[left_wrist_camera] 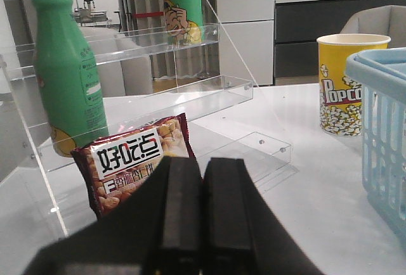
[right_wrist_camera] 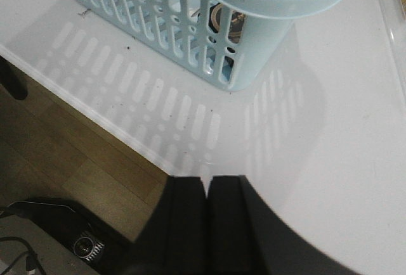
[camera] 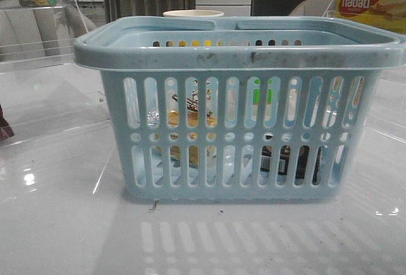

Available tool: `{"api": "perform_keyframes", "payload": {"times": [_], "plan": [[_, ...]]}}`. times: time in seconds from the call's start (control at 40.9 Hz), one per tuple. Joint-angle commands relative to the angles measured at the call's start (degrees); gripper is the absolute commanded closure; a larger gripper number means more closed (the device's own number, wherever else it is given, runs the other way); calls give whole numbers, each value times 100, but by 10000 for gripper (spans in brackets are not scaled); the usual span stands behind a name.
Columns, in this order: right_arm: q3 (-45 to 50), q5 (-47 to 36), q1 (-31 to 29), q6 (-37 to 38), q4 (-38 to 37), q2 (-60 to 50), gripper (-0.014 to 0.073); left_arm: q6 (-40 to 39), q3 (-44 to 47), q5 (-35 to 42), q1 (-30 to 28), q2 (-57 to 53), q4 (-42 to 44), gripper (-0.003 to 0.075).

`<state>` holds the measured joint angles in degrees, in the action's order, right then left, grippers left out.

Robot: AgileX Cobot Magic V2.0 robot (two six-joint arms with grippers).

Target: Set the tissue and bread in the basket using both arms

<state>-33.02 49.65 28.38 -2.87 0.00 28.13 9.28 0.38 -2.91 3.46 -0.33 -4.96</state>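
The light-blue basket [camera: 241, 53] stands in the middle of the table. Through its slots I see the golden-brown bread [camera: 190, 123] on the left side and the dark tissue pack [camera: 285, 161] low on the right side, both inside. The basket's corner shows in the right wrist view [right_wrist_camera: 254, 40] with a dark item behind the slots, and its edge shows in the left wrist view [left_wrist_camera: 384, 135]. My left gripper [left_wrist_camera: 203, 167] is shut and empty, apart from the basket, near a snack bag. My right gripper [right_wrist_camera: 206, 183] is shut and empty over the table's front edge.
A clear acrylic shelf [left_wrist_camera: 158, 40] holds green bottles [left_wrist_camera: 63, 66]. A red snack bag [left_wrist_camera: 133, 161] leans before it. A yellow popcorn cup [left_wrist_camera: 342, 82] stands beside the basket. A nabati box [camera: 371, 2] sits at the back right. The table edge [right_wrist_camera: 108, 123] drops to the floor.
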Motion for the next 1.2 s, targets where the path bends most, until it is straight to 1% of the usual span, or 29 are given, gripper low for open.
{"api": "perform_keyframes", "payload": {"times": [0.0,0.098,0.147,0.244,0.415,0.537,0.659,0.781,1.172], "plan": [[-102,-388,4,-57,-35,-18,568,-23,-5,513,-11,-105,-49,629],[81,-403,-153,-57,-33,-264,568,-23,-5,513,-11,-94,-49,629],[223,-577,-343,-57,-129,-454,568,-23,-5,513,-11,-94,-49,629],[643,-1354,-818,-57,-180,-953,568,-23,-5,513,-11,-94,-49,629],[1748,-3146,-1747,-57,-180,-1962,568,-23,-5,513,-11,-94,-49,629],[2517,-4134,-2314,-57,-159,-2536,568,-23,-5,513,-11,-94,-49,629],[3035,-4675,-2702,-57,-75,-2882,568,-23,-5,513,-11,-94,-49,629],[3457,-5220,-2872,-57,-69,-2977,568,-23,-5,513,-11,-94,-49,629],[3473,-5263,-2890,-57,-69,-2977,568,-23,-5,513,-11,-94,-49,629]]}}
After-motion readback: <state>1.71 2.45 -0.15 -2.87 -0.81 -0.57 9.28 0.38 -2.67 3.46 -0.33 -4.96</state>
